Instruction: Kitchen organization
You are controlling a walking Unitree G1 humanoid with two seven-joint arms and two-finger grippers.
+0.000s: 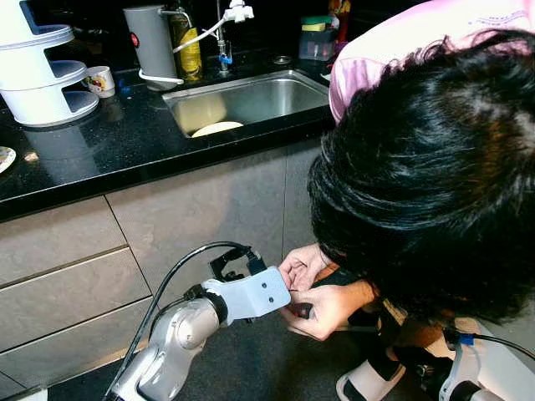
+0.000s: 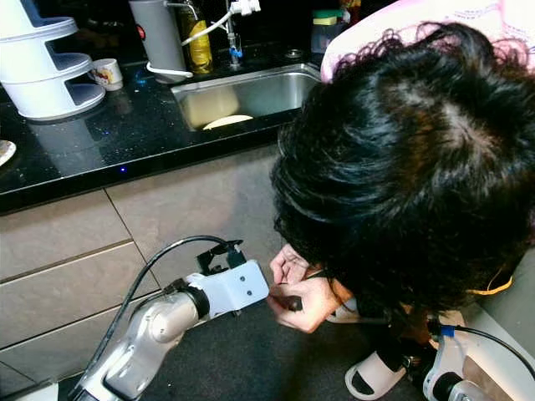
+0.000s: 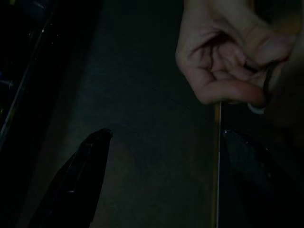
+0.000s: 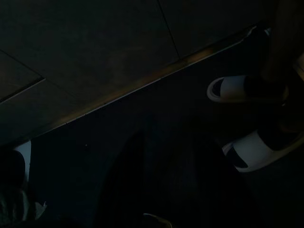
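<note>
A person in a pink top (image 1: pixel 418 33) crouches in front of the grey kitchen cabinets, dark hair (image 1: pixel 435 175) covering much of the view. Both of the person's hands (image 1: pixel 313 288) are at the tip of my left arm (image 1: pixel 242 296), which reaches forward low over the dark floor. In the left wrist view my left gripper (image 3: pixel 166 135) is open, its two black fingers (image 3: pixel 83 175) wide apart with nothing between them. The person's hand (image 3: pixel 223 57) is just beyond them, pinching something small and dark. My right arm (image 1: pixel 468 380) hangs low at the right.
A black counter (image 1: pixel 100 150) carries a steel sink (image 1: pixel 251 96) with a pale plate (image 1: pixel 217 129) in it, a faucet (image 1: pixel 226 21), a grey cylinder (image 1: pixel 152 42), a bottle (image 1: pixel 191 50), a mug (image 1: pixel 100 80) and a white tiered rack (image 1: pixel 38 75). Grey drawers (image 1: pixel 67 284) stand below. White slippers (image 4: pixel 247 147) rest on the floor.
</note>
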